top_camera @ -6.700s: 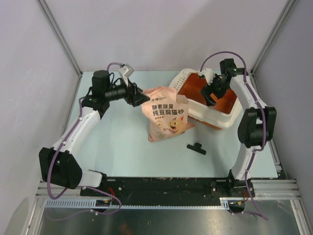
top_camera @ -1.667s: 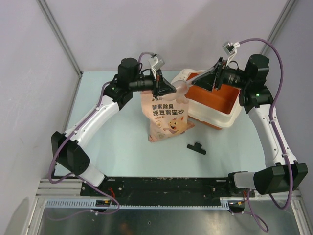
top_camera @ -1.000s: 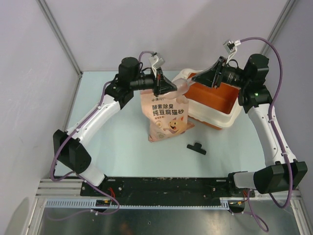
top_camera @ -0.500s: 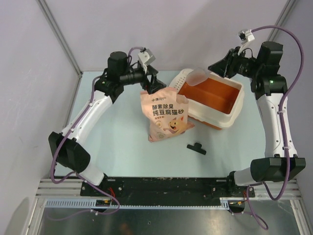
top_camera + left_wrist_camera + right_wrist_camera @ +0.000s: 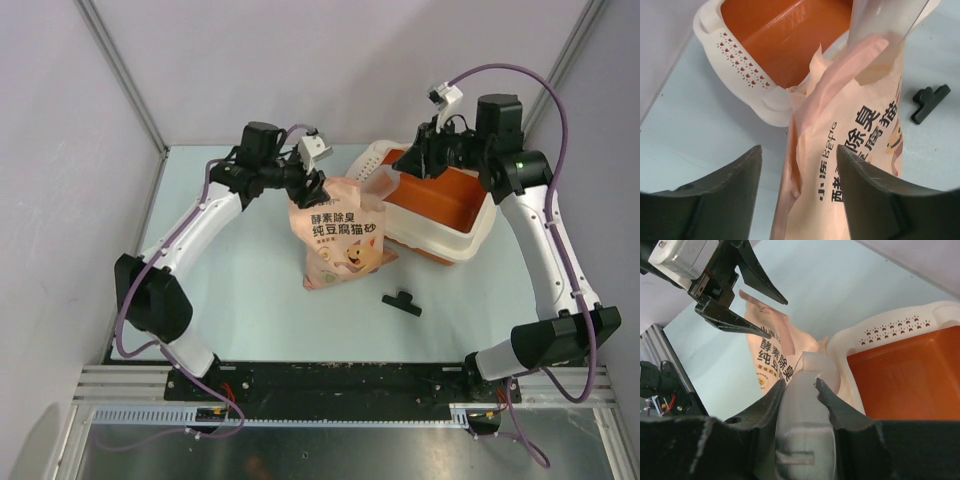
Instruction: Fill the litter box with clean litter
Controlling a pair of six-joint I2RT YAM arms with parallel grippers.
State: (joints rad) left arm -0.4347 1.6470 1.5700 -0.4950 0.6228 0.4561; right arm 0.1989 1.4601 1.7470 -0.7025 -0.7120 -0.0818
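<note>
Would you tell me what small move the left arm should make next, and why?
Probably close the left gripper on the top edge of the pink bag: its open jaws straddle that edge, the right gripper holds the clear scoop at the bag's mouth, and the litter box looks empty. Steadying the bag should let the scoop enter.

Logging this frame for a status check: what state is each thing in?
litter box: empty, orange floor bare.
pink bag: top open.
scoop: held.
right end effector: shut on scoop.
left end effector: open, straddling bag's edge.
black clip: lying loose, off the bag.
</note>
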